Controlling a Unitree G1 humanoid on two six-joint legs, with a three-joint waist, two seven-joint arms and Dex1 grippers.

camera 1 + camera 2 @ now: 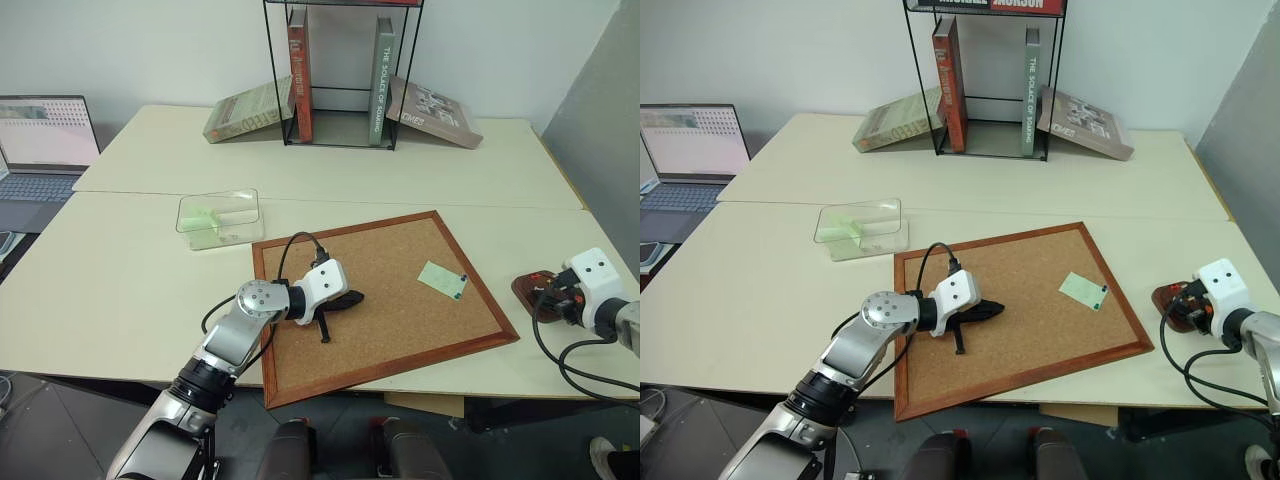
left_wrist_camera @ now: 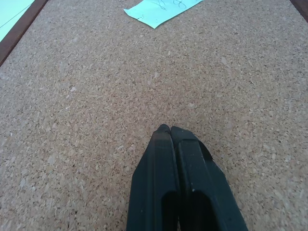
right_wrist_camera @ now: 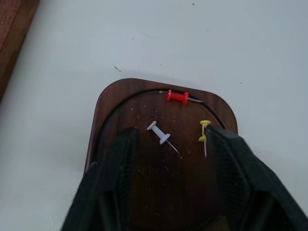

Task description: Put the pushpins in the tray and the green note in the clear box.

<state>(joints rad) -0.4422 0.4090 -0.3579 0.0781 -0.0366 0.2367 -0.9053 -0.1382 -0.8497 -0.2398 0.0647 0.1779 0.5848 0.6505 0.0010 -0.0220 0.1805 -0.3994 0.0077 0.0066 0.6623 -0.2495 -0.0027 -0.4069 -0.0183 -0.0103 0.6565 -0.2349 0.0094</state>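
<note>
The green note [image 1: 440,279] lies on the right part of a cork board [image 1: 400,330], with two tiny dark pushpins [image 1: 458,294] at its right edge. My left gripper [image 2: 168,130] is shut and empty, its tips resting low over the middle of the board, well left of the note [image 2: 159,9]. The reddish-brown tray [image 3: 106,106] sits on the table right of the board. It holds a red pushpin [image 3: 177,97], a white one [image 3: 159,132] and a yellow one [image 3: 204,131]. My right gripper [image 3: 172,134] hovers open just over the tray. The clear box [image 1: 220,218] stands left of the board with green slips inside.
A laptop [image 1: 45,135] sits at the far left. At the back stands a black wire shelf [image 1: 340,75] with upright books, and a book leans on each side of it. The cork board's front corner overhangs the table's front edge.
</note>
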